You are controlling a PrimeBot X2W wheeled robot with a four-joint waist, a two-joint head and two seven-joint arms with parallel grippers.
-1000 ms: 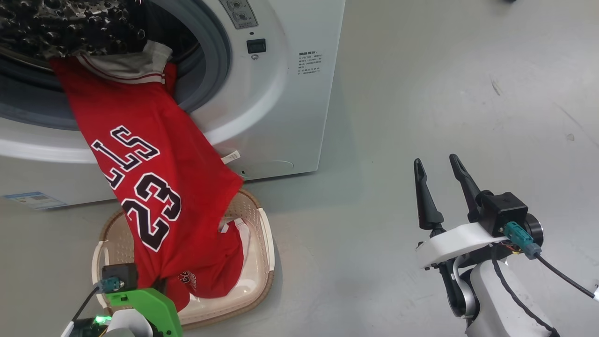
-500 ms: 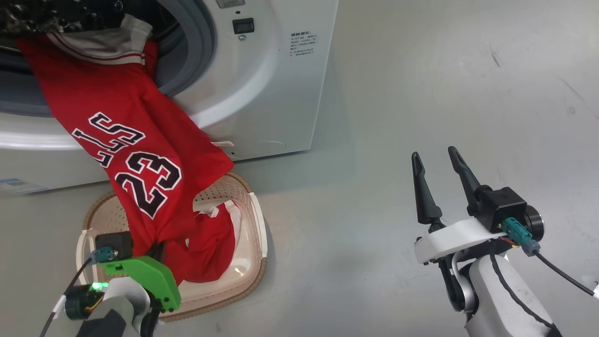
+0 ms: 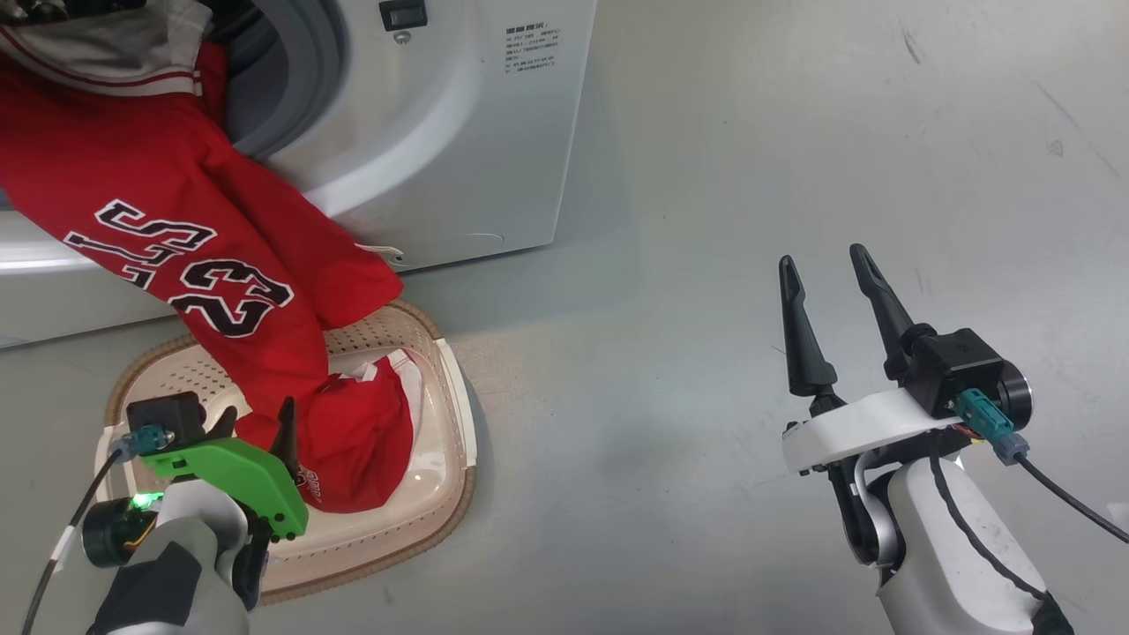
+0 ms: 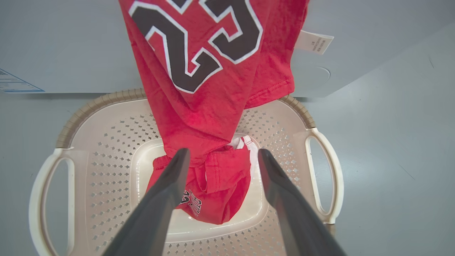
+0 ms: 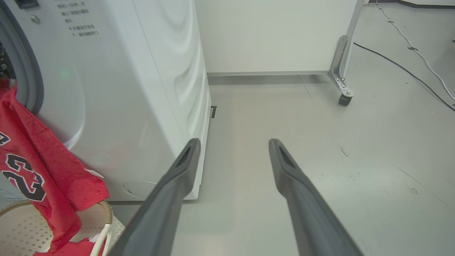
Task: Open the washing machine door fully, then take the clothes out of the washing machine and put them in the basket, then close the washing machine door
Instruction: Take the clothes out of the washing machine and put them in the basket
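One red jersey (image 3: 176,203), black-and-white 23, draped into cream basket (image 3: 455,414)

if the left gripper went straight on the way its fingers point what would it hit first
Probably the bunched red jersey in the basket, between the left gripper's open fingers; depth is unclear.

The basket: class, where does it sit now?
The basket sits on the floor at the lower left of the head view, before the washing machine, under the left gripper, the clothes trailing into it.
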